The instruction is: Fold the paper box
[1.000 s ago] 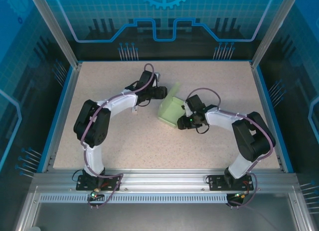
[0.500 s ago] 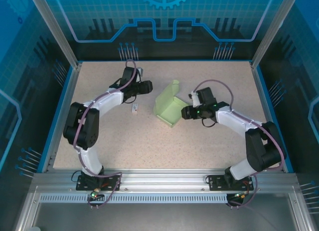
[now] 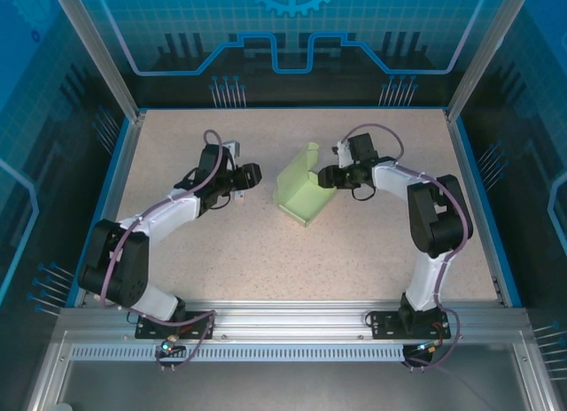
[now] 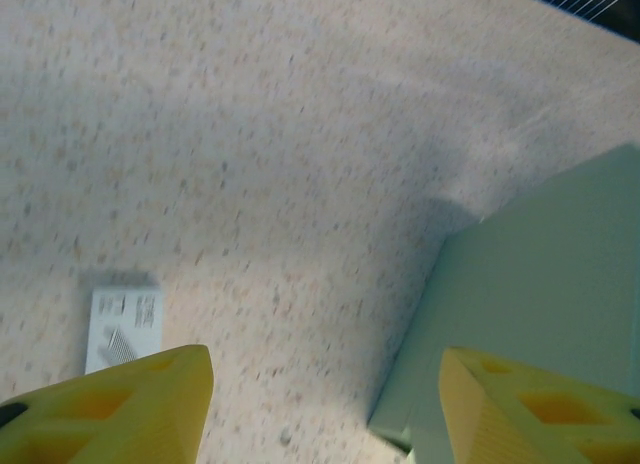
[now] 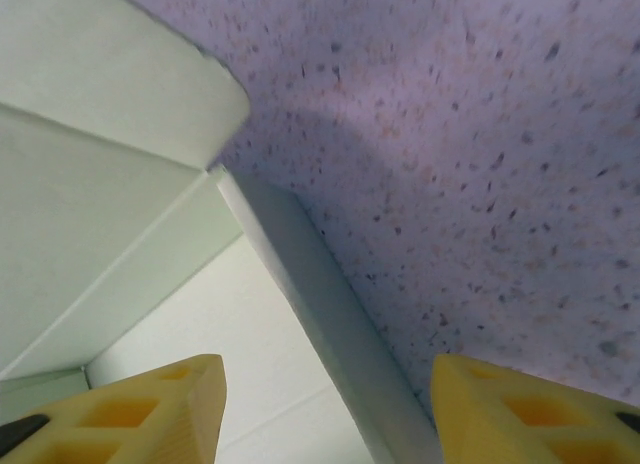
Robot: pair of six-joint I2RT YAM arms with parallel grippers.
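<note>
The paper box (image 3: 298, 195) is pale mint-green card and lies mid-table as a shallow, partly folded tray with one flap standing up at its far end. My left gripper (image 3: 255, 174) hovers left of it, open, a short gap from its left wall (image 4: 540, 284); speckled table shows between the yellow fingertips (image 4: 325, 394). My right gripper (image 3: 322, 176) is at the box's right side, open, and its fingers (image 5: 328, 409) straddle the thin right wall (image 5: 320, 314) without pressing it. The box floor and the folded flap (image 5: 90, 174) lie left of that wall.
A tiny white printed tag (image 4: 125, 327) lies on the table beside my left finger. The speckled tabletop (image 3: 372, 252) is bounded by a blue rim and transparent blue walls. Both arms curve in from the near edge.
The left gripper has come off the box. The left arm has drawn back to the left and nearer. The right gripper has shifted toward the far right side of the box, which lies more opened out.
</note>
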